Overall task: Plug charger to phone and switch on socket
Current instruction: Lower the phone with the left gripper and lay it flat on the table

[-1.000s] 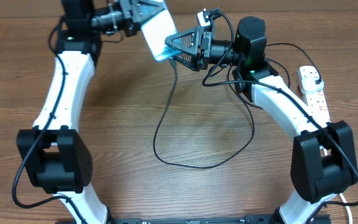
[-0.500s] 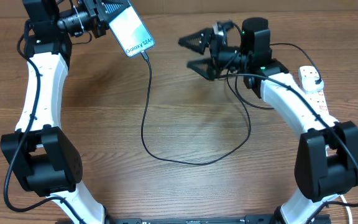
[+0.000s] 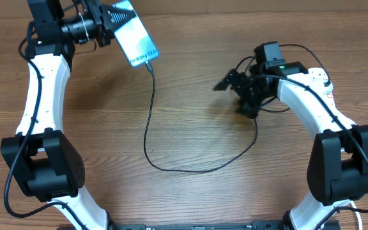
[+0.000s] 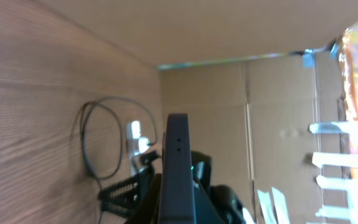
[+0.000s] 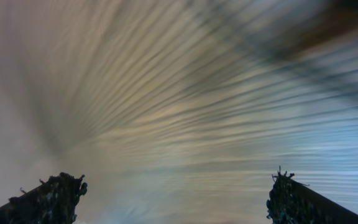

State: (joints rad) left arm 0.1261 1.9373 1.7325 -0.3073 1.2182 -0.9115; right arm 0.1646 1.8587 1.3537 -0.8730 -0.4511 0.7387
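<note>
Charger (image 3: 145,128) loop crosses table (image 3: 101,140) ctr; open wood L of it & inside loop.

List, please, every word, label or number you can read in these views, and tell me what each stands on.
Phone screen, near its lower end: one short line of print, too small to read here.
Power strip: small red marks only, no legible text.
Wrist views: nothing legible; the right one is motion-blurred.

- Overhead: bright, even light, sharp; soft shadows on brown wood-grain table (image 3: 190,191).
- Left wrist: slim dark-edged phone (image 4: 177,168) close-up, soft focus; blown-out glare at rt edge.
- Right wrist: heavy streaky motion blur; only dark serrated fingertips (image 5: 55,198) sharp.
</note>
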